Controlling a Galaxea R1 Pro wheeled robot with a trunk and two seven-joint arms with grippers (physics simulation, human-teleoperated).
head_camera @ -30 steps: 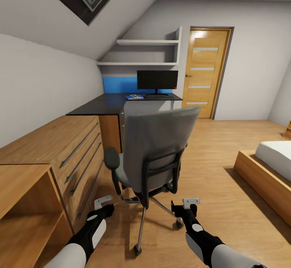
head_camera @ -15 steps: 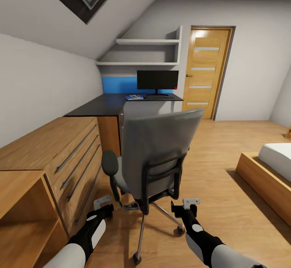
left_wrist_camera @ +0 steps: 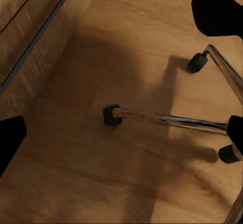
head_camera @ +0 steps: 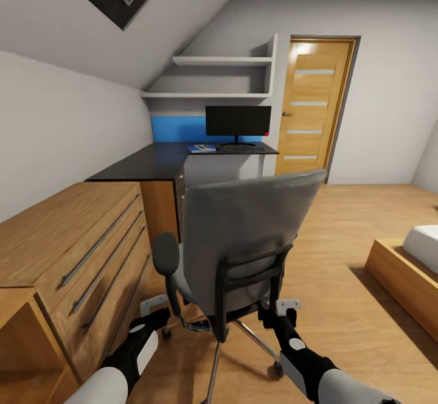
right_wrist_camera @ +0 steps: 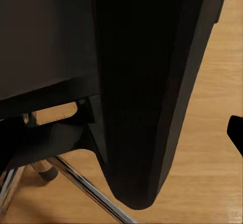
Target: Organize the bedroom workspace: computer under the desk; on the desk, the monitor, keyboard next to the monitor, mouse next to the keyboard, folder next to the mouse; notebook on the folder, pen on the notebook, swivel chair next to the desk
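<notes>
Your swivel chair (head_camera: 243, 240) sat dead ahead at 12 o'clock, back facing you, seat turned toward the worktop (head_camera: 164, 159). The left tool (head_camera: 156, 304) hung low at 7 o'clock beside the chair's black armrest (head_camera: 166, 254); the right tool (head_camera: 287, 304) sat at 5 o'clock, just behind the backrest frame. The right tool was up against that frame, with it between the fingers; the left didn't touch the chair as far as the head view showed. Both tools carried nothing; I could not tell whether the jaws were released or clenched. The left wrist view had the chrome base leg (left_wrist_camera: 167, 121) with a caster (left_wrist_camera: 110, 115) on the wood floor (left_wrist_camera: 126, 41). The right wrist view had the dark chair back (right_wrist_camera: 147, 82) up close.

Far end at 12 o'clock: the monitor (head_camera: 238, 120) stood on the worktop with the keyboard (head_camera: 238, 147) at its foot and the blue folder (head_camera: 201, 148) just at 9 o'clock of the keyboard. The mouse and pen were too small to tell. A wooden drawer unit (head_camera: 79, 246) ran along your 9 o'clock, a door (head_camera: 316, 109) at 1 o'clock, a bed (head_camera: 410, 264) at 3 o'clock.
</notes>
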